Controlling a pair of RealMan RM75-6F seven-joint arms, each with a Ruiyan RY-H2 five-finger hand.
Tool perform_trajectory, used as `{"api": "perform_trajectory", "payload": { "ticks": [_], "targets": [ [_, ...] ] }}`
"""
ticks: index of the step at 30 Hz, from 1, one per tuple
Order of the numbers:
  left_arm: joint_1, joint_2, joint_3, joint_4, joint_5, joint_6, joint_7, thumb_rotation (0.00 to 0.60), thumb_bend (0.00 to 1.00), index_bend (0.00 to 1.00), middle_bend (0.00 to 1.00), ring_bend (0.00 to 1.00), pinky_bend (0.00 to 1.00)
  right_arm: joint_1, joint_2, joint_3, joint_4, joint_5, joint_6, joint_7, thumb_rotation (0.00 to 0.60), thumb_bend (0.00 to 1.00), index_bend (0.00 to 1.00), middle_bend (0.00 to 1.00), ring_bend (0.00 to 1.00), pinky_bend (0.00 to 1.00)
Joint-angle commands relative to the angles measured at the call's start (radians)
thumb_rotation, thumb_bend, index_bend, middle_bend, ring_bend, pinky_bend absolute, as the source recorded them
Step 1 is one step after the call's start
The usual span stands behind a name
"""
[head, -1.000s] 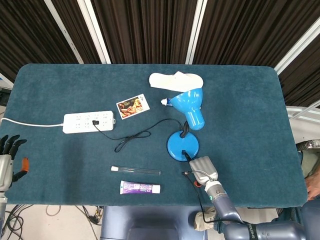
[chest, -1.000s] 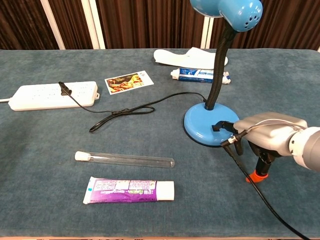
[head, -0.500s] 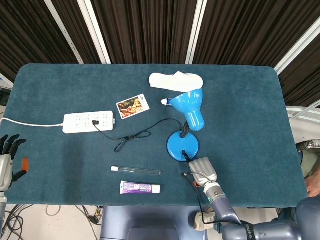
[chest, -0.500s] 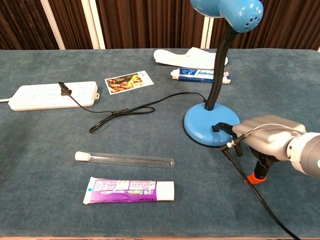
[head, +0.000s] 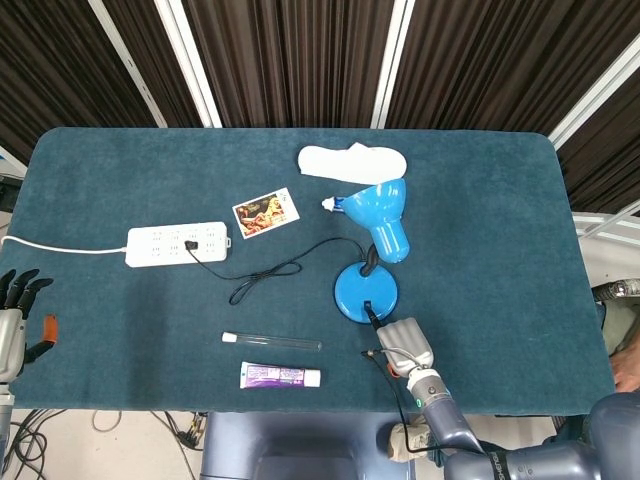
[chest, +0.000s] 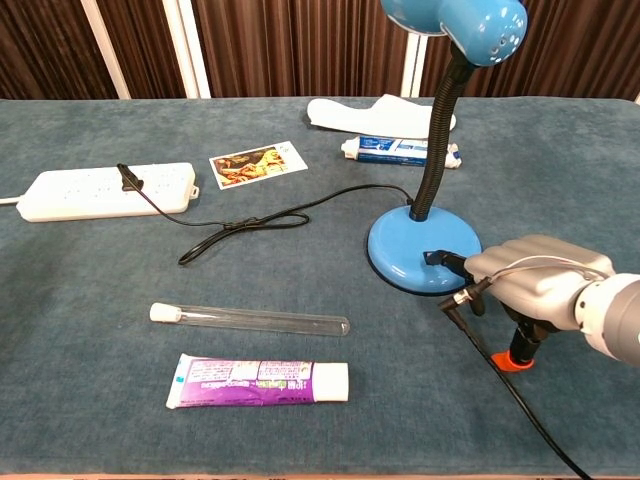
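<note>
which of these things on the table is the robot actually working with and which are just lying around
In use:
right hand, beside the lamp base, fingertip on top of it
blue desk lamp
lamp cord, plugged into the power strip

Lying about:
test tube
purple toothpaste tube
blue-and-white tube
photo card
white insole
left hand, above the table's left end

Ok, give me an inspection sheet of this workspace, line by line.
Surface: table covered in dark teal cloth.
Job's things: blue desk lamp, base by the right hand.
Clutter: glass tube, purple toothpaste tube, photo card, white insole, blue-white tube.
Hands: right hand beside the lamp base, fingers curled; left hand above the table's left end, holding nothing.
Cables: lamp cord plugged into power strip.
Surroundings: dark curtains.
</note>
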Motion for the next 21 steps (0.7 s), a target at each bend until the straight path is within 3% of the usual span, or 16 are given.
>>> {"api": "perform_trajectory", "payload": {
  "ticks": [1, 5, 12, 17, 21],
  "targets": [
    [0.0, 0.0, 0.0, 0.0, 0.0, 0.0, -0.001, 0.6, 0.53, 0.22, 0.1, 0.01, 0.0, 0.002, 0.005, 0.012, -0.001, 0.002, 0.009, 0.009, 0.6, 0.19, 0.23, 0.42, 0.55, 1.0],
    [0.0, 0.0, -0.001, 0.001, -0.002, -0.001, -0.002, 0.6, 0.53, 0.22, 0.1, 0.01, 0.0, -0.009, 0.035, 0.039, -0.028, -0.029, 0.035, 0.057, 0.6, 0.19, 0.18, 0.42, 0.55, 1.0],
    [0.001, 0.0, -0.001, -0.001, -0.002, 0.001, 0.0, 0.6, 0.53, 0.22, 0.1, 0.01, 0.0, -0.062, 0.179, 0.057, -0.175, -0.125, 0.119, 0.153, 0.6, 0.19, 0.15, 0.42, 0.55, 1.0],
    [0.001, 0.0, -0.002, -0.002, -0.004, 0.002, 0.0, 0.6, 0.53, 0.22, 0.1, 0.01, 0.0, -0.155, 0.313, -0.015, -0.248, -0.285, 0.218, 0.226, 0.6, 0.19, 0.14, 0.4, 0.48, 1.0],
    [0.001, -0.001, -0.003, -0.001, -0.003, 0.005, 0.003, 0.6, 0.53, 0.22, 0.1, 0.01, 0.0, -0.268, 0.378, -0.095, -0.225, -0.438, 0.32, 0.345, 0.6, 0.19, 0.1, 0.26, 0.32, 1.0]
  ]
}}
